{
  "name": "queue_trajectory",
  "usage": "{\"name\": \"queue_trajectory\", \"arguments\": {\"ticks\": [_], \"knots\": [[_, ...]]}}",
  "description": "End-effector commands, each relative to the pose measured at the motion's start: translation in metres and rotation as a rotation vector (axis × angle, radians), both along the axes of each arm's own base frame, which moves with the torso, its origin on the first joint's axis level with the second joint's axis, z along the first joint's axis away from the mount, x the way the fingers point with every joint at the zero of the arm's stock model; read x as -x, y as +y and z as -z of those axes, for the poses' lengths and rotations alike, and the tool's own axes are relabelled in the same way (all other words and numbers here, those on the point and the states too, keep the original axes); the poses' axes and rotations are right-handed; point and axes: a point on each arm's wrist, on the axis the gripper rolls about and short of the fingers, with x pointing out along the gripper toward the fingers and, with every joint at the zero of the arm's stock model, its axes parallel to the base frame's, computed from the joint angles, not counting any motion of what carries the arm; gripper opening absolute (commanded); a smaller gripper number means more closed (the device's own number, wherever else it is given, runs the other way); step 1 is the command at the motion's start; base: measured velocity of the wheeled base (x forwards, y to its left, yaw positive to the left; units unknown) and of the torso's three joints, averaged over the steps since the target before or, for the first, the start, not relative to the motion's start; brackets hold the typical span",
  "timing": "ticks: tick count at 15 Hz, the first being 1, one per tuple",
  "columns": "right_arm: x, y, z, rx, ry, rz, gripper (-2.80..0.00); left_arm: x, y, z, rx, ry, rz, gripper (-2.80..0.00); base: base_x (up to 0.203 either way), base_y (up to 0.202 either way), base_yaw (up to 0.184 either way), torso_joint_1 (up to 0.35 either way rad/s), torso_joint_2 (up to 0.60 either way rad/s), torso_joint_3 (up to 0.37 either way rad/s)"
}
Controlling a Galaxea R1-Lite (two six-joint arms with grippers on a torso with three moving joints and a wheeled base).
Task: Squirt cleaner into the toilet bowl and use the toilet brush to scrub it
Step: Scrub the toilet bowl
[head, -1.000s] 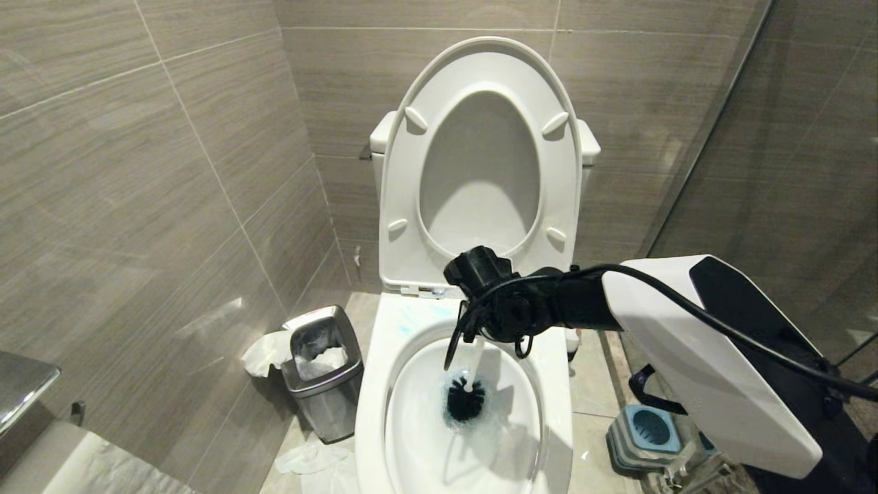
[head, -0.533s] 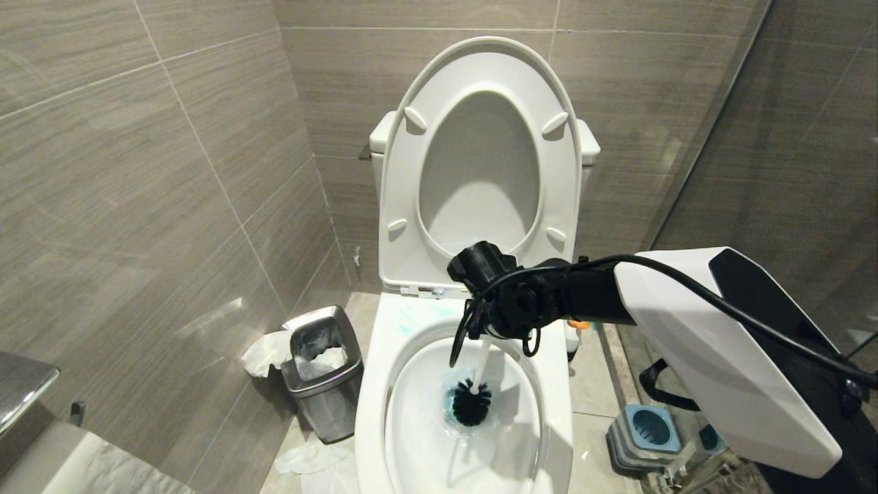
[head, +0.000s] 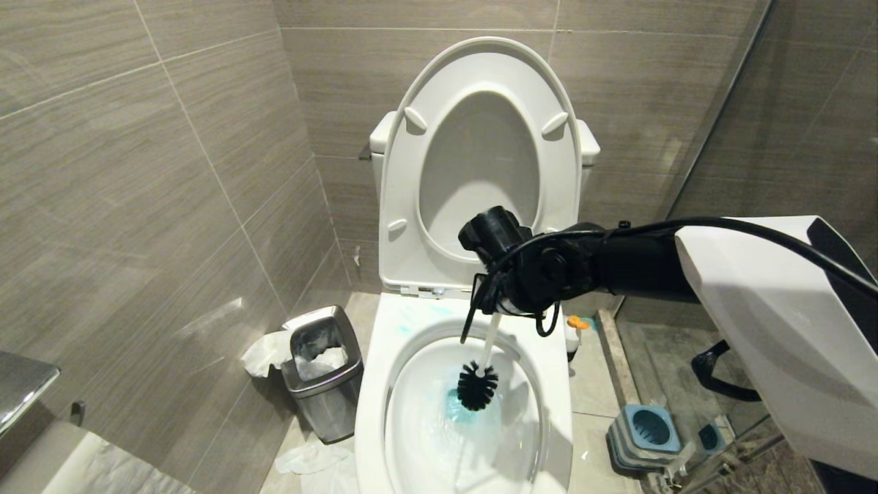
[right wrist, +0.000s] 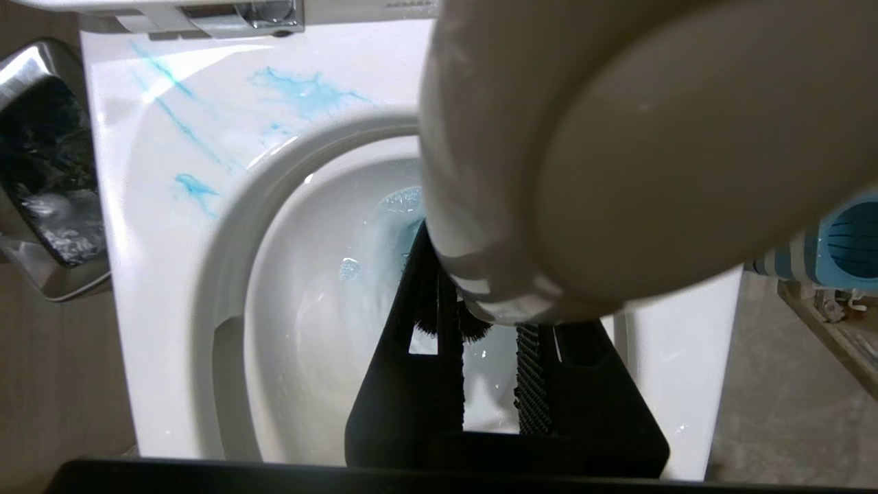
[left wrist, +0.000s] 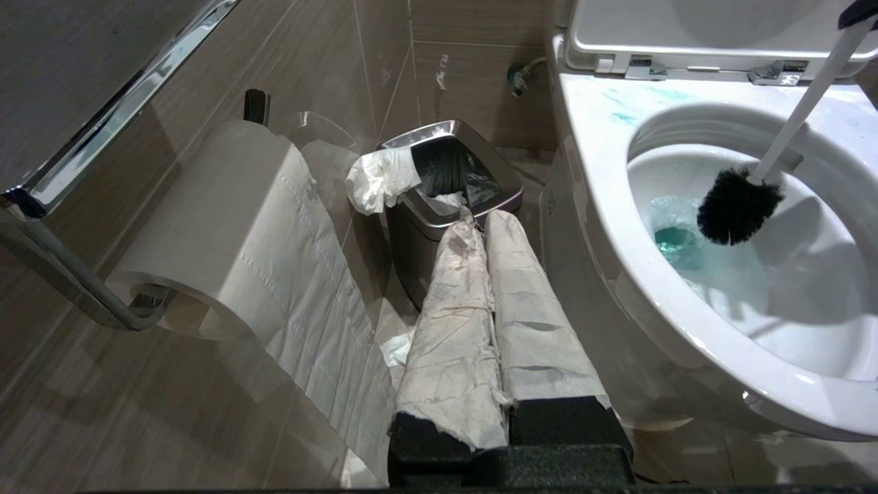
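Observation:
The white toilet bowl (head: 374, 412) stands open in front of me, its seat and lid (head: 480, 68) raised against the tank. My right gripper (head: 506, 309) hangs over the back of the basin, shut on the toilet brush handle (head: 490, 339). The black bristle head (head: 477, 386) hangs just above the blue-tinted water. Cleaner (head: 454, 410) colours the water, and pale blue smears (right wrist: 309, 89) mark the back rim. In the right wrist view the handle's knob (right wrist: 617, 151) hides much of the toilet bowl. My left gripper (left wrist: 480, 216) is shut and empty, low beside the toilet bowl (left wrist: 603, 171).
A steel waste bin (head: 322, 374) with tissue hanging out stands left of the toilet, crumpled tissue (head: 309, 460) on the floor by it. A paper roll (left wrist: 226, 219) hangs on the left wall. The grey-and-blue brush holder (head: 645, 429) and an orange-capped bottle (head: 575, 329) stand on the right.
My right arm has risen and swung slightly right. The brush head has lifted out of the blue water and now hangs above it. The left arm has not moved.

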Motion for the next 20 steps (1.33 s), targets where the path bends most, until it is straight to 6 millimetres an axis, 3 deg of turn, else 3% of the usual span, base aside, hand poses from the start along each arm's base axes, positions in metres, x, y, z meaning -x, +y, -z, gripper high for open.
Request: {"name": "queue_trajectory", "arguments": {"ticks": [1,6,15,20], "knots": [[-0.007,0.006,0.026,0.02,0.028,0.003,-2.8,0.0,0.0,0.0,-0.002,0.002,0.0,-2.8,0.0,0.0,0.0,0.0,0.0,0.0],[-0.014,0.011,0.048,0.033,0.041,0.001,-2.8,0.0,0.0,0.001,-0.002,0.004,0.0,-2.8,0.0,0.0,0.0,0.001,0.0,0.058],[-0.016,0.013,0.052,0.03,0.032,-0.002,-2.8,0.0,0.0,0.001,-0.002,0.003,0.0,-2.8,0.0,0.0,0.0,0.003,0.0,0.165],[-0.02,0.016,0.074,0.052,0.064,-0.005,-2.8,0.0,0.0,0.001,-0.002,0.003,0.0,-2.8,0.0,0.0,0.0,0.001,0.0,0.007]]}}
